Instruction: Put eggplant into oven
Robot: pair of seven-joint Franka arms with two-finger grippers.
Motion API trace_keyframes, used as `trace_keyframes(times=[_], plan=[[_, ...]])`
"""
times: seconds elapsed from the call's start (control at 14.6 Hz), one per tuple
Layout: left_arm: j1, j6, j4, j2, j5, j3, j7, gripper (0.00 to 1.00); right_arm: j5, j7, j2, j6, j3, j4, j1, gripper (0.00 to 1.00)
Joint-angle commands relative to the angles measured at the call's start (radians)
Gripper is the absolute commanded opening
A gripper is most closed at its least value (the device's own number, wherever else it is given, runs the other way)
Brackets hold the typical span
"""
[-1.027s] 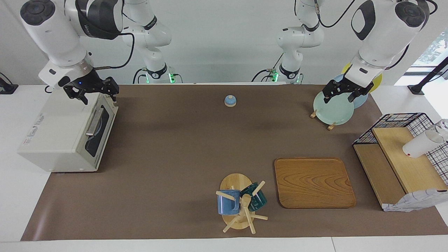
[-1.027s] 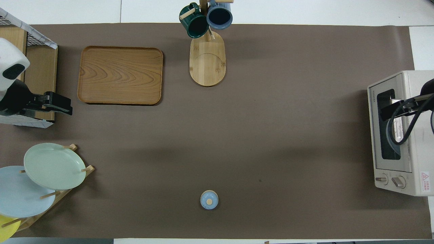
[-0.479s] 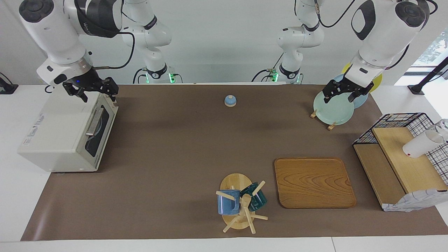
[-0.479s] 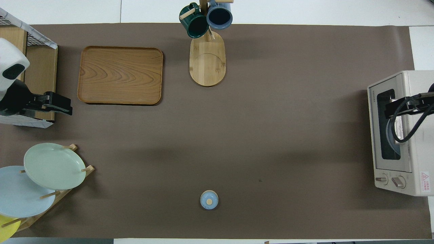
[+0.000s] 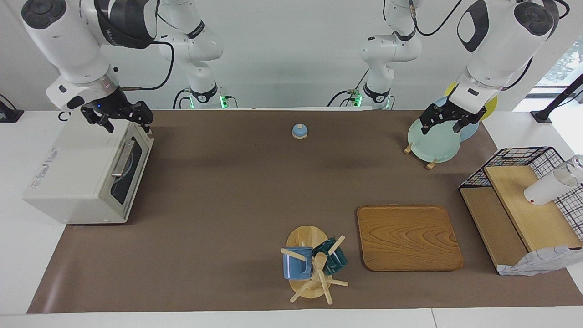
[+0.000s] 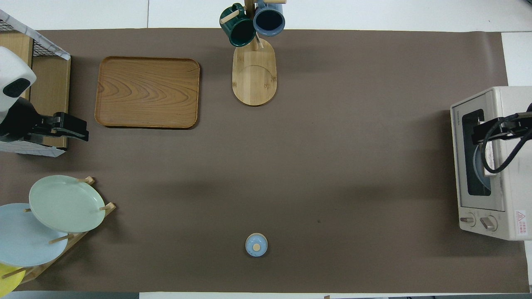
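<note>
While the oven [image 5: 86,175] sits at the right arm's end of the tabletop [image 5: 227,191] with its dark glass door shut, the right claw [image 5: 119,119] hangs by the oven's door, its fingers spread and holding nothing — no eggplant shows in either view, so where it lies cannot be told. Through the door glass something pale and rounded shows, too dim to name. At the other end, the left claw [image 5: 445,123] hovers near the pale green plate [image 5: 432,143] that leans in a wooden plate rack beside a light blue plate [image 6: 20,241] and a yellow one; its fingers are spread as well and grip nothing. A small blue lid with a wooden knob [image 5: 299,131] rests near the robots at mid-table. Farther from the robots lie a wooden tray [image 5: 407,237] and a mug tree [image 5: 314,269] carrying a blue mug and a dark green mug — the wire-and-wood rack [image 5: 524,205] stands at the left arm's end
</note>
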Motion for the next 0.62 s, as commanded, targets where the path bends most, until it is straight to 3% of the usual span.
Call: trace_keyframes(times=[0.0, 0.55], plan=[[0.011, -0.014, -0.001, -0.005, -0.001, -0.005, 0.013, 1.00, 0.037, 0.009, -0.012, 0.018, 0.014, -0.012, -0.026, 1.00], [0.011, -0.014, -0.001, -0.005, -0.001, -0.005, 0.013, 1.00, 0.026, 0.004, -0.008, 0.018, 0.018, 0.008, -0.026, 1.00]])
